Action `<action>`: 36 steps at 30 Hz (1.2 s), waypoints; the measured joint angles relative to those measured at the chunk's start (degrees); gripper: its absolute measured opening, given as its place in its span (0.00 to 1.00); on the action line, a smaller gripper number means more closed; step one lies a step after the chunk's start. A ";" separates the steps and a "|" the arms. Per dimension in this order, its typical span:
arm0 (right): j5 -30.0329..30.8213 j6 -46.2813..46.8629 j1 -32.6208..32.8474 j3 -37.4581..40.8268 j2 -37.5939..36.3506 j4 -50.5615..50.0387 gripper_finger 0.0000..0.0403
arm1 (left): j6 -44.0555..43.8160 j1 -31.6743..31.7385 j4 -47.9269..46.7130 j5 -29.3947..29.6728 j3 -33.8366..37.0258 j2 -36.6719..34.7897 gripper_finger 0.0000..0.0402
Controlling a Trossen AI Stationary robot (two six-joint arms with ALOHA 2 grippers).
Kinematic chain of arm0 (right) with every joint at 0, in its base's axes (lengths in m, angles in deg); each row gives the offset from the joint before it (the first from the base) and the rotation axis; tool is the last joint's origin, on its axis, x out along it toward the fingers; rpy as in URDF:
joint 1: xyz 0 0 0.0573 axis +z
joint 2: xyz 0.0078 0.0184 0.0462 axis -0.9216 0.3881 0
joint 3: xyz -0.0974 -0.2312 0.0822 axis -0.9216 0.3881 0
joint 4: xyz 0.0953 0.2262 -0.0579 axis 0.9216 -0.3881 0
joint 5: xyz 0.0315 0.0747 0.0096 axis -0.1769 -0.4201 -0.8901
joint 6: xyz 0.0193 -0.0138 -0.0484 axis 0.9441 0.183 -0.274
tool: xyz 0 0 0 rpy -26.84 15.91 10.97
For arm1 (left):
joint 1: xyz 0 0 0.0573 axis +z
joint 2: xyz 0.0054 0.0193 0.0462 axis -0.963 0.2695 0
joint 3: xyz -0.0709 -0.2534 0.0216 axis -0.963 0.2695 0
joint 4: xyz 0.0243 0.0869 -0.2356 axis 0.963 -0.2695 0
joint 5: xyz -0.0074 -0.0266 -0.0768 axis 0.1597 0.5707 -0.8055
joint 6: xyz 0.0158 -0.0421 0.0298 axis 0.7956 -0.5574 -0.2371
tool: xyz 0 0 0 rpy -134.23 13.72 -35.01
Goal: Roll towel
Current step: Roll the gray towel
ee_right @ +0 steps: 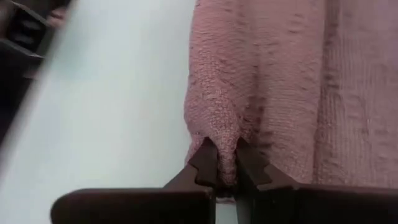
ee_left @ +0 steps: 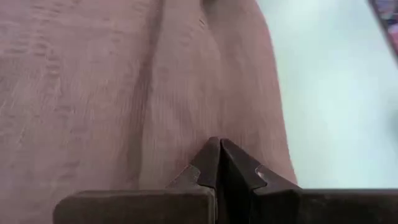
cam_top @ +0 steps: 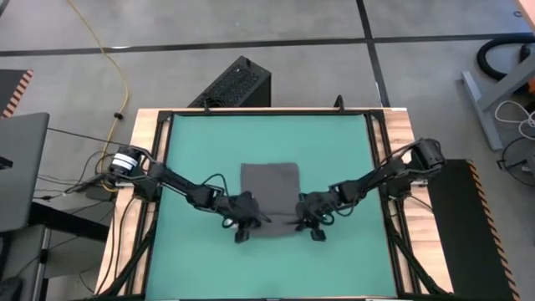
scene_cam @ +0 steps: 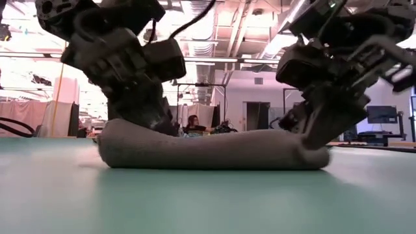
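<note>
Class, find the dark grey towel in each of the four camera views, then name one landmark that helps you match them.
High view: towel at the middle of the green mat, between both arms.
Low view: towel lies across the centre as a low roll.
Left wrist view: towel fills the picture's left.
Right wrist view: towel fills the picture's right.
Shared landmark: the green mat.

Left gripper (cam_top: 242, 224) jaws shut; right gripper (cam_top: 311, 222) jaws pinching, both lowered.

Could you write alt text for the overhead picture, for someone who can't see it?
Seen from above, two dark robot arms meet at the near edge of a grey towel on a green mat, the left gripper and right gripper at its corners.
</note>
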 joint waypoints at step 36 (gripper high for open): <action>-11.82 29.56 -11.55 0.48 1.03 -0.25 0.09 | 6.22 -8.12 0.80 14.15 0.04 -11.26 0.00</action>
